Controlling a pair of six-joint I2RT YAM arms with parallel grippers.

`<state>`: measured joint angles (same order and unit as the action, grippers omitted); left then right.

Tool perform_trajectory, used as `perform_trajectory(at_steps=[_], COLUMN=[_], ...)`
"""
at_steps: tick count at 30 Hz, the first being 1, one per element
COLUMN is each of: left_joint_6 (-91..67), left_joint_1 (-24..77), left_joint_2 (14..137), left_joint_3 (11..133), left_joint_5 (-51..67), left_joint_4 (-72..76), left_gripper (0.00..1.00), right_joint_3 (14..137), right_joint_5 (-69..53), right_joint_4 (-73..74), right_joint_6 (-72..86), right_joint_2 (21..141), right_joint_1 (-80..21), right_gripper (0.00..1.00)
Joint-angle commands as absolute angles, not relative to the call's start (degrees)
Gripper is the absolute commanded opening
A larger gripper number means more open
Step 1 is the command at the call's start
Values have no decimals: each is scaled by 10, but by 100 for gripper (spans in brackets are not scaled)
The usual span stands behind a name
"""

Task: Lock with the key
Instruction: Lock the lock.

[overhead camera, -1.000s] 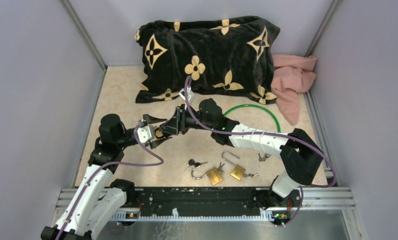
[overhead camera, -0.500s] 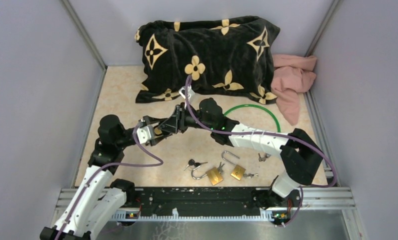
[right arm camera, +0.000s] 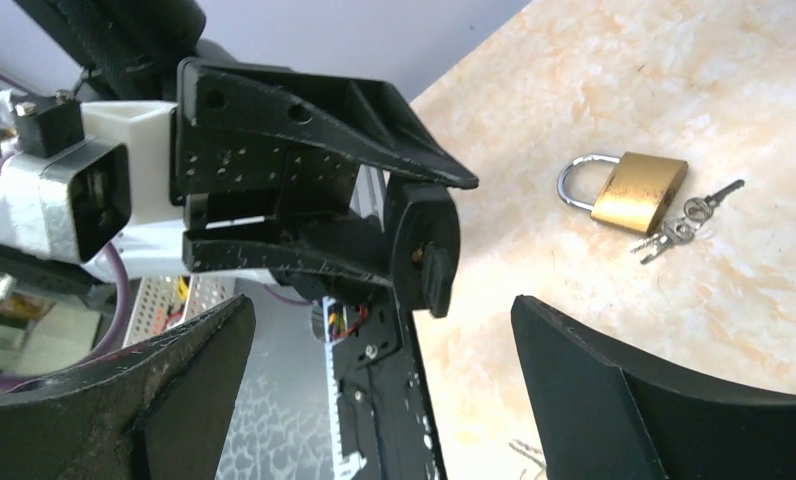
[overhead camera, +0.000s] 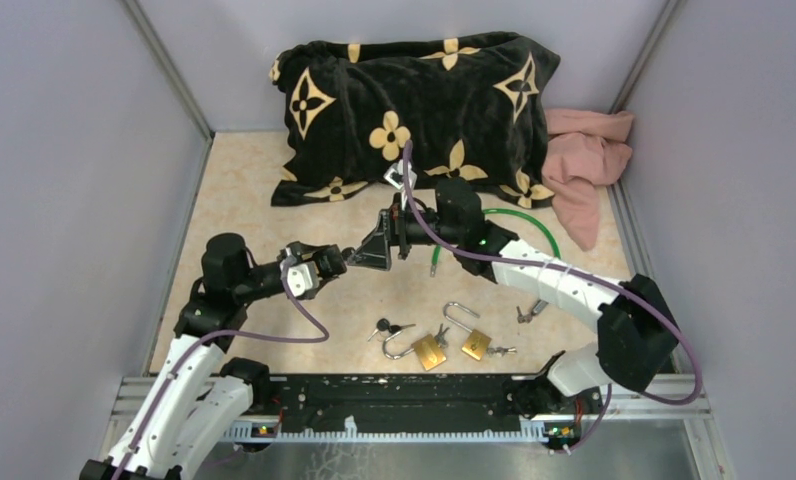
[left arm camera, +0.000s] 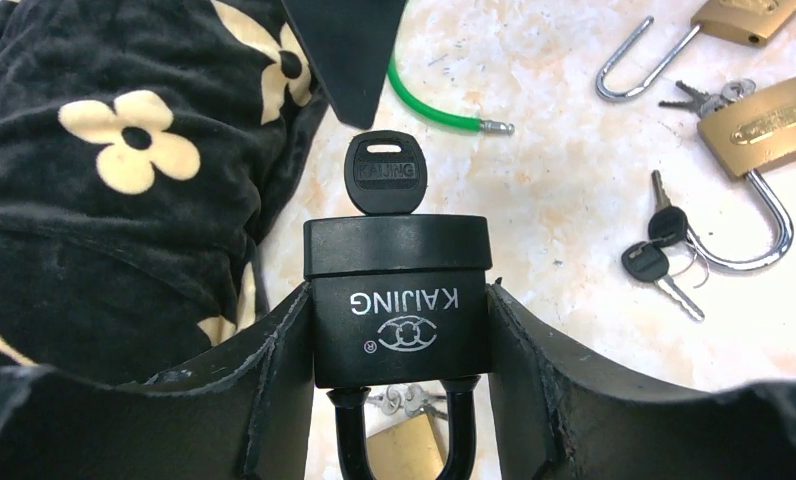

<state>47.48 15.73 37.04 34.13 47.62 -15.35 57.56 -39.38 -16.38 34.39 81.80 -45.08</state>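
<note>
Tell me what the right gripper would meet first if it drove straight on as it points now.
Most likely the black plastic key head sticking out of the black padlock clamped in the left gripper; it lies dead ahead of the open right gripper, though depth is unclear.

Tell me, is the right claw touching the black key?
Apart. Right wrist view: the right claw stands wide open, with gaps either side of the black key.

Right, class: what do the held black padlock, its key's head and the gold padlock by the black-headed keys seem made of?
Black padlock: matte casing, probably plastic-coated; printed pale lettering. Key head: likely moulded plastic, raised name. Gold padlock: brass-looking body, shiny steel-like shackle.
</note>
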Motion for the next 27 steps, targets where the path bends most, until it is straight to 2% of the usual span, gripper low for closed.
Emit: perform_trajectory(at_steps=[1, 3, 5, 6, 11, 16, 17, 20, 21, 27], left_joint_6=[541, 542, 541, 540, 535, 535, 535, 536, 536, 535], left_joint_1=[159, 159, 159, 159, 159, 159, 159, 159, 159, 159], left_joint_2=[357, 357, 355, 354, 353, 354, 353, 354, 356, 357], left_joint_3=[349, 350, 350, 351, 354, 358, 358, 359, 360, 364], left_joint_5=[484, 489, 496, 499, 506, 511, 511, 513, 512, 507], left_joint_4=[-168, -171, -172, -173, -177, -179, -180, -179, -179, -175], left_gripper=[0, 0, 0, 0, 0, 0, 0, 0, 0, 0], right_joint_3=[620, 631, 644, 651, 662, 665, 664, 663, 666, 678], right_joint_5=[-408, -406, -411, -417, -435, -439, -442, -458, -463, -480], right_joint_4=[-61, -53, -49, -48, -74, -87, -92, -113, -114, -92], right_joint_6=[250, 245, 248, 252, 273, 283, 287, 303, 305, 299], right_joint_2=[786, 799, 818, 829, 857, 871, 873, 883, 887, 902], right_joint_1=[-455, -455, -455, -455, -455, -455, -455, -458, -459, -463], right_gripper=[94, 78, 57, 51, 50, 53, 52, 38, 37, 36])
